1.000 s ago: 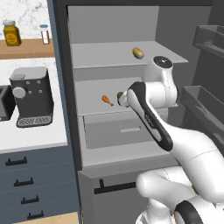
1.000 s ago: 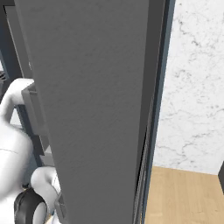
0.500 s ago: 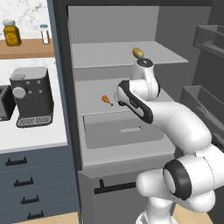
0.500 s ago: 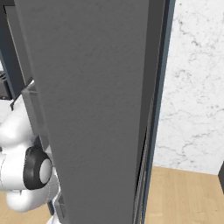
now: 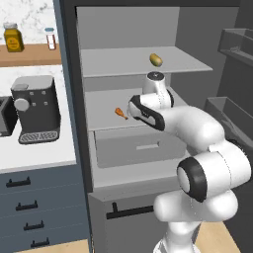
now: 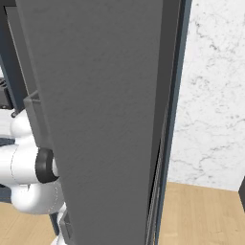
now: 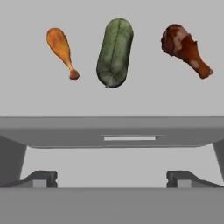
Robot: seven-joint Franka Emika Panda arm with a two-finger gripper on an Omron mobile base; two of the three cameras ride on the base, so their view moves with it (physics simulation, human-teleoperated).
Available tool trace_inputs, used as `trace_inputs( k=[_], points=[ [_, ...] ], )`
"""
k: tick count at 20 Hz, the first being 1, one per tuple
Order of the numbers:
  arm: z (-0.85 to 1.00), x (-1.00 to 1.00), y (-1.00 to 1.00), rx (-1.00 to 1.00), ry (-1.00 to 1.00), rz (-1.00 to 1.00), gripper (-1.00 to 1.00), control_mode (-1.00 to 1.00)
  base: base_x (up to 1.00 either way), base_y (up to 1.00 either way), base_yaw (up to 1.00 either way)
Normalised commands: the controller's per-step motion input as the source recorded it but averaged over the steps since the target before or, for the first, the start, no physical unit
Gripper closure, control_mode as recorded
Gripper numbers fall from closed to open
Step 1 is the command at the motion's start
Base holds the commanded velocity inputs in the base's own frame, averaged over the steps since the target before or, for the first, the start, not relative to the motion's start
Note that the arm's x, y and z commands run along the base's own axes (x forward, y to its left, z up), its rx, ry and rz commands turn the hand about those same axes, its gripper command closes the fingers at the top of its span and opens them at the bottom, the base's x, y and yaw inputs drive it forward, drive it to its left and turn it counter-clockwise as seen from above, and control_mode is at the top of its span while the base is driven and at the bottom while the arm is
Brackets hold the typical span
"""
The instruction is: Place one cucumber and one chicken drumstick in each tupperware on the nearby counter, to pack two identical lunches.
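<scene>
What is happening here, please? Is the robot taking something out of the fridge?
The robot arm is reaching into the open fridge, over the middle shelf. Its hand is open and holds nothing. In the hand view, three foods lie in a row on that shelf: an orange-brown drumstick, a cucumber in the middle, and a darker drumstick. The hand is lined up roughly with the cucumber. Nothing has been picked yet.

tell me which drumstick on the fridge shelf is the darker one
The red-brown chicken drumstick, right of the cucumber in the hand view; the other drumstick, left of it, is lighter orange.
</scene>
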Motion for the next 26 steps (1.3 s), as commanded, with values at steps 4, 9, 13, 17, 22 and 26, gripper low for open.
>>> trace_inputs(
  k=[4,9,13,17,22,26],
  points=[
    [-0.11,0.48,-0.14,0.0,0.0,0.0,-1.0,-1.0,0.0,0.0,0.0],
    [0.0,0.48,-0.03,0.0,0.0,0.0,-1.0,-1.0,0.0,0.0,0.0],
    [-0.05,0.37,0.0,0.0,-0.01,0.0,-1.0,-1.0,0.0,0.0,0.0],
    [-0.2,0.24,0.0,0.0,-0.02,0.0,-1.0,-1.0,0.0,0.0,0.0],
    [-0.26,0.31,0.0,0.0,-0.01,0.0,-1.0,-1.0,0.0,0.0,0.0],
    [-0.07,0.46,0.0,0.0,0.0,0.0,-1.0,-1.0,0.0,0.0,0.0]
  ],
)
